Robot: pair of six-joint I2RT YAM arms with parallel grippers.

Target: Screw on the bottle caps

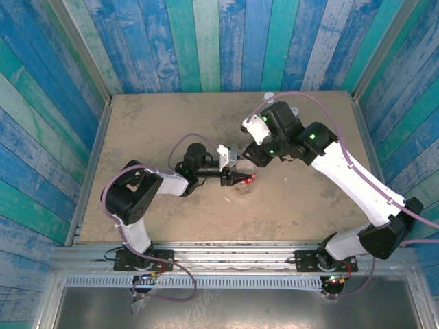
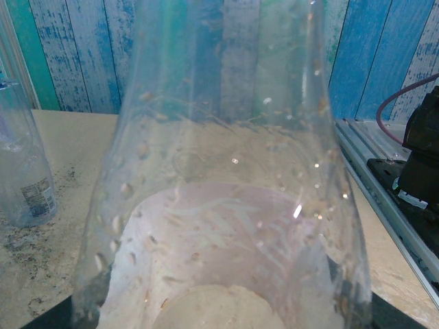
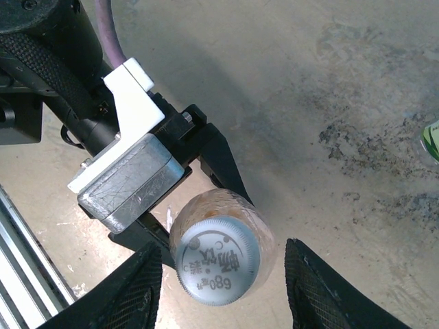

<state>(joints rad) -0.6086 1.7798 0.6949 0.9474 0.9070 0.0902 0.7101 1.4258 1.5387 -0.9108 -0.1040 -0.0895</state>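
A clear bottle with a red label (image 1: 245,180) stands upright in the middle of the table, with my left gripper (image 1: 236,179) shut on its body. Seen from inside that grip, the bottle's clear wall (image 2: 226,171) is very close. In the right wrist view a white ribbed bottle cap (image 3: 216,259) with printed characters sits on the bottle's neck. My right gripper (image 3: 221,277) hangs over it, open, one finger on each side of the cap with a gap on both sides. The left gripper's black fingers (image 3: 223,161) hug the bottle below the cap.
A second clear, bluish bottle (image 2: 24,171) stands on the table to the left of the held one. A green-labelled bottle (image 3: 432,140) shows at the right edge of the right wrist view. Small pale objects (image 1: 271,98) sit near the back wall. Blue plank walls enclose the table.
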